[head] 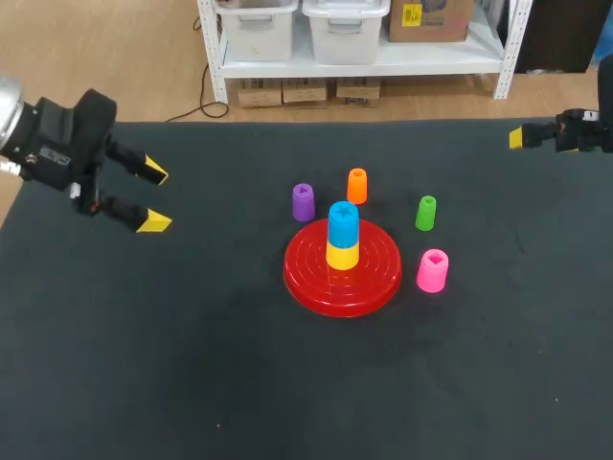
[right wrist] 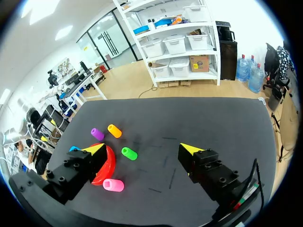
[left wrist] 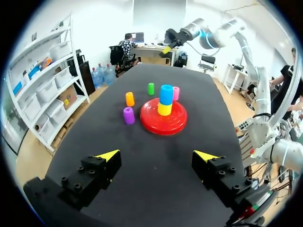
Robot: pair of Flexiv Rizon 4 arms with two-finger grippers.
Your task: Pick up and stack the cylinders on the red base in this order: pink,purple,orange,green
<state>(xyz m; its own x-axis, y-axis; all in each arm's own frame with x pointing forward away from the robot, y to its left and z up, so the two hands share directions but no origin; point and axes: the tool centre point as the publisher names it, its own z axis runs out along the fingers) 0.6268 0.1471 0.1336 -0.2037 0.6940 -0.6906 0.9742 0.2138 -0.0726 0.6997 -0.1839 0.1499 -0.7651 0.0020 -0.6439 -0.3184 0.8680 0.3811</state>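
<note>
The left gripper (left wrist: 157,155) hangs over the black table (head: 192,364) with its jaws spread wide and nothing between them. Well ahead of those jaws sits the red base (left wrist: 149,120), carrying a blue cylinder (left wrist: 166,94) stacked on a yellow cylinder (left wrist: 164,109). The purple cylinder (left wrist: 128,115) and orange cylinder (left wrist: 129,99) stand just beside the base. The green cylinder (left wrist: 151,88) and pink cylinder (left wrist: 176,93) stand beyond it, farther from the jaws. The right gripper (right wrist: 143,149) is also spread apart and holds nothing. From its wrist view the pink cylinder lies closest ahead, near one finger. That finger partly hides the base, and the green cylinder stands a little farther ahead. None of the four loose cylinders touches the base or either gripper.
</note>
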